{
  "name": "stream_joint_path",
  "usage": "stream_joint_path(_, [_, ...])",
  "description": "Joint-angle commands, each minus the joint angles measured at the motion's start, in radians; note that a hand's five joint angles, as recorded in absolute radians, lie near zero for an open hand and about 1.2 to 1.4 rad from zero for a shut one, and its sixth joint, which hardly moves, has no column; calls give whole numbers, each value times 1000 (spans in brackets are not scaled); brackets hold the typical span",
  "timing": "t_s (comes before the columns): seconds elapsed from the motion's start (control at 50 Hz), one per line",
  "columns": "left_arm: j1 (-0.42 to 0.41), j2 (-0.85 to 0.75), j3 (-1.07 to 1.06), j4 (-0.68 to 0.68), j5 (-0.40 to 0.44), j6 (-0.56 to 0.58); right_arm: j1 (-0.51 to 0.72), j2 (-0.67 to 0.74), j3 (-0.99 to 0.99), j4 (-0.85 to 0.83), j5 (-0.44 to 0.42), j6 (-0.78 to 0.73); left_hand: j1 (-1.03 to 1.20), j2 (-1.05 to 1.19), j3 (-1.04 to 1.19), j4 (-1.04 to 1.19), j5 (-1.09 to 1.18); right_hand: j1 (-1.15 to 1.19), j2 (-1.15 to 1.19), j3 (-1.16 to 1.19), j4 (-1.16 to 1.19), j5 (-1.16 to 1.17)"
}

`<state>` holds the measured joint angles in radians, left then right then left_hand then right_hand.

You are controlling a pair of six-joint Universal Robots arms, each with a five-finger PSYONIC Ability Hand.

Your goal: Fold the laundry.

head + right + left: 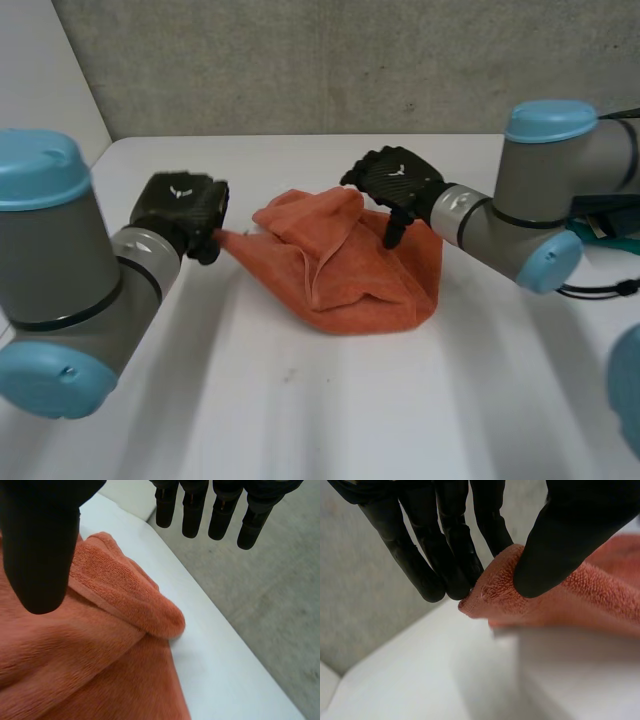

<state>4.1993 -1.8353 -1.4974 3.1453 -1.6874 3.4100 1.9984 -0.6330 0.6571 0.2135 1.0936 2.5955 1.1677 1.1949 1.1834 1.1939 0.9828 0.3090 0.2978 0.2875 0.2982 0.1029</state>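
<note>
We have the orange terry towel point(345, 265) lying bunched in a heap around the middle of the white table point(300, 410), somewhat nearer the far edge than the near one. Our left hand point(180, 205) has one drawn-out corner point(487, 592) of it, on the side toward the table's left edge. The thumb point(560, 555) presses that corner against the straight fingers point(452, 572). We judge the pinch sits at the very tip so that a pull will draw the edge out straight.

Our right hand point(395, 180) hovers over the far part of the heap with thumb and fingers spread apart and nothing between them. A rolled fold of towel lies under its palm. It looks placed to take a second hold there, so the two hands can spread the cloth flat. No fold is made yet.
</note>
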Motion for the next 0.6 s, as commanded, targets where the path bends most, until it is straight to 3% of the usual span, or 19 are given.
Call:
stream_joint_path(0.02, [-24,80,-20,32,34,6,26,197,-237,17,-63,-48,229,201,213,202,239,68,79,90,79,100])
stream_joint_path(0.2, [-21,94,-15,38,34,21,72,355,-303,-108,-109,-72,229,201,213,202,239,267,279,289,278,299])
stream_joint_path(0.26, [-7,105,-11,42,37,25,69,383,-333,-175,-98,-63,229,201,213,202,239,712,723,734,723,744])
stream_joint_path(0.28, [-2,105,-9,44,38,25,68,386,-346,-199,-90,-57,229,201,213,202,239,964,975,985,975,996])
stream_joint_path(0.3, [7,100,0,53,44,29,63,392,-371,-256,-54,-40,229,201,213,202,239,1086,1097,1108,1097,1118])
stream_joint_path(0.36, [33,93,32,73,58,38,54,372,-411,-368,53,-11,229,201,213,202,239,1087,1098,1109,1098,1119])
stream_joint_path(0.38, [42,88,45,79,60,40,45,348,-439,-455,146,23,229,201,213,202,239,1087,1098,1109,1098,1119])
stream_joint_path(0.44, [85,38,124,126,58,66,17,276,-471,-601,263,110,229,201,213,202,239,1087,1098,1109,1098,1119])
stream_joint_path(0.56, [175,-53,348,292,-24,89,-32,124,-462,-645,328,115,229,201,213,202,239,1087,1098,1109,1098,1119])
stream_joint_path(0.6, [200,-82,428,346,-58,84,-50,55,-426,-631,385,115,229,201,213,202,239,1087,1098,1109,1098,1119])
